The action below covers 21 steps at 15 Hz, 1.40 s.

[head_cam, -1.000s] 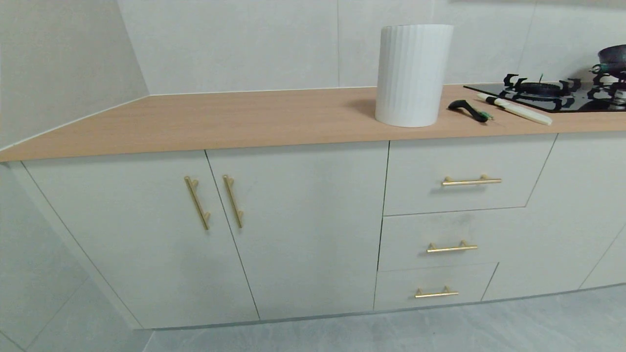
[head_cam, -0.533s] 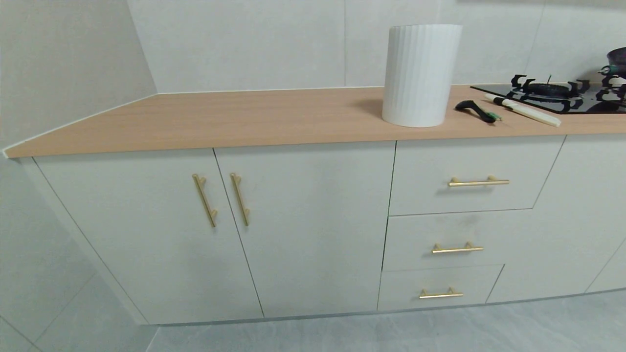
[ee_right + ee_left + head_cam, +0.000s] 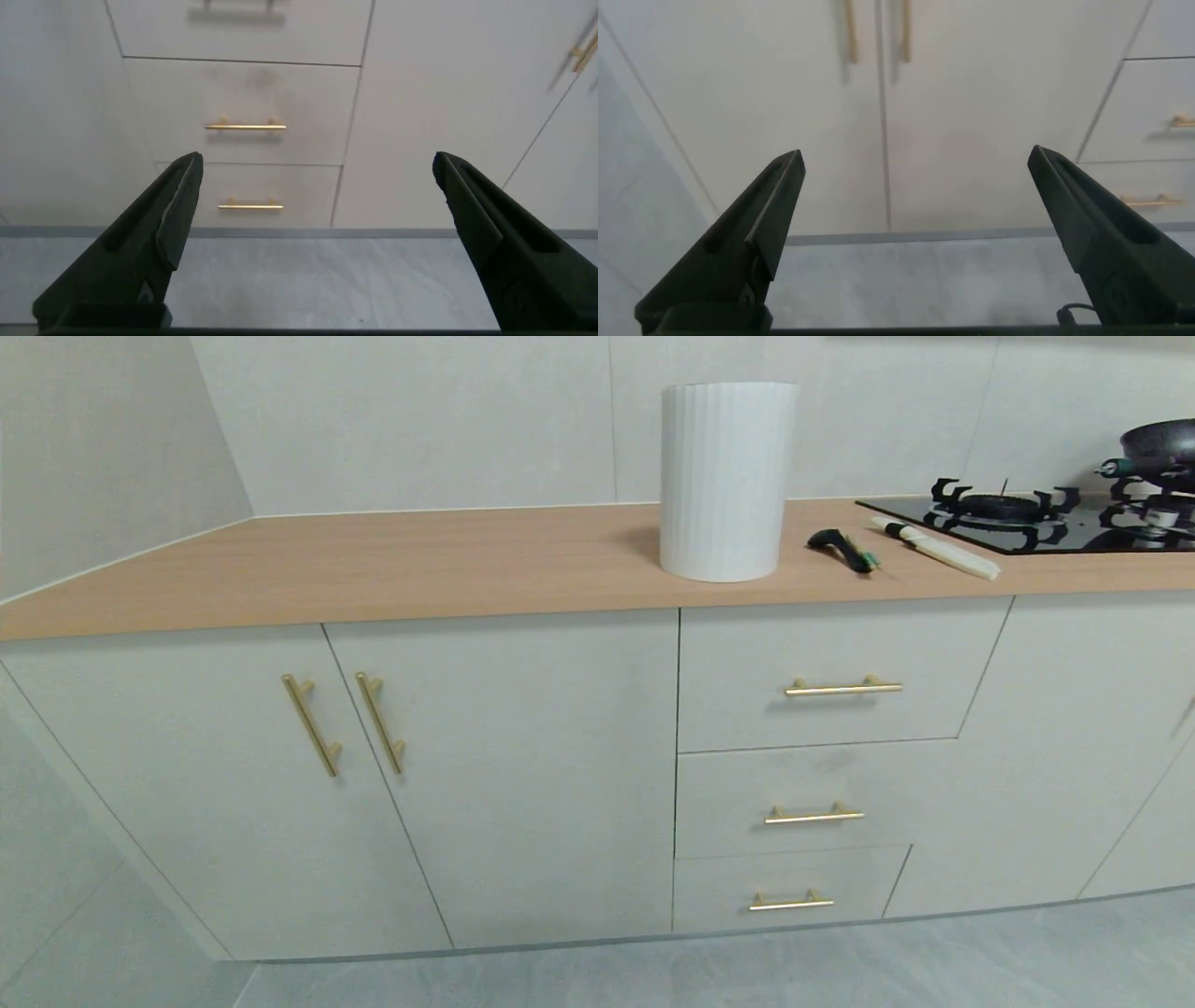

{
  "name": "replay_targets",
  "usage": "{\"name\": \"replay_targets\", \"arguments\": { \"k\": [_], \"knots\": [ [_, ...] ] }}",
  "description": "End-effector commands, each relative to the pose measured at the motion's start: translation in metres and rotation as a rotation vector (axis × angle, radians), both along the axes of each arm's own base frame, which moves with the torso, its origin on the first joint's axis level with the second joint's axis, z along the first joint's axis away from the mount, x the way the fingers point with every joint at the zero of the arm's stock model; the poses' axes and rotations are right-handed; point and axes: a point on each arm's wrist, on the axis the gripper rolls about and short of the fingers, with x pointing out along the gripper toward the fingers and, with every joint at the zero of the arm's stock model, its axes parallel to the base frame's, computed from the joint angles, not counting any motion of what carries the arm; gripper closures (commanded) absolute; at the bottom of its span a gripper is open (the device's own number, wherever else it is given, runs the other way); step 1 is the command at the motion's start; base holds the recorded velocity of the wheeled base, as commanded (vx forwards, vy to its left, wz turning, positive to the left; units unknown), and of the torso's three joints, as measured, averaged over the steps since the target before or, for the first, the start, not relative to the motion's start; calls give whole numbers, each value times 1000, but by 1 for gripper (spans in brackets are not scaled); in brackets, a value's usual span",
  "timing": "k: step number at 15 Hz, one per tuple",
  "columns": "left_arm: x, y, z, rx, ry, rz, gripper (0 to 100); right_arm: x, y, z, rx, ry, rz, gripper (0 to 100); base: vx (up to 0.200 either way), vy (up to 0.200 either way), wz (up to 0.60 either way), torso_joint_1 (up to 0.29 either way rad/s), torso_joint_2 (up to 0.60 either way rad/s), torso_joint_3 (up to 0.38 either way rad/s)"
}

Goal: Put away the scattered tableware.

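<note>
Wooden counter (image 3: 373, 565) (one canister (image 3: 726, 481), two utensils (image 3: 845, 549) (image 3: 936, 548))

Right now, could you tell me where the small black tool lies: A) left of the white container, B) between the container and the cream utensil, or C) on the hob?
B: the black tool lies on the counter, between the white container and the cream utensil.
</note>
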Motion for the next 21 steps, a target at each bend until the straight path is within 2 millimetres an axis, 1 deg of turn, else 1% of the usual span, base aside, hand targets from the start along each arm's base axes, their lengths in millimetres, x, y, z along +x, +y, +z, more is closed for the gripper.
{"name": "replay_targets", "arguments": {
  "k": [1,14,15,16,18,19,20,21],
  "knots": [
    [0,0,0,0,-1,0,0,0,0,0,0,1,1,0,0,0,0,0,0,0],
    [0,0,0,-2,-1,0,0,0,0,1,-23,-4,8,0,0,0,0,0,0,0],
    [0,0,0,-2,-1,0,0,-5,1,18,-10,-63,50,0,0,0,0,0,0,0],
    [0,0,0,-2,-1,0,0,-5,2,30,4,-56,110,0,0,0,0,0,0,0],
    [0,0,0,-2,-1,0,0,8,3,45,12,47,165,0,0,0,0,0,0,0],
    [0,0,0,-2,-1,0,0,15,4,48,16,99,180,0,0,0,0,0,0,0],
    [0,0,0,-2,-1,0,0,29,4,53,24,188,222,0,0,0,0,0,0,0],
    [0,0,0,-2,-1,0,0,38,5,58,27,230,257,0,0,0,0,0,0,0]
  ]
}}
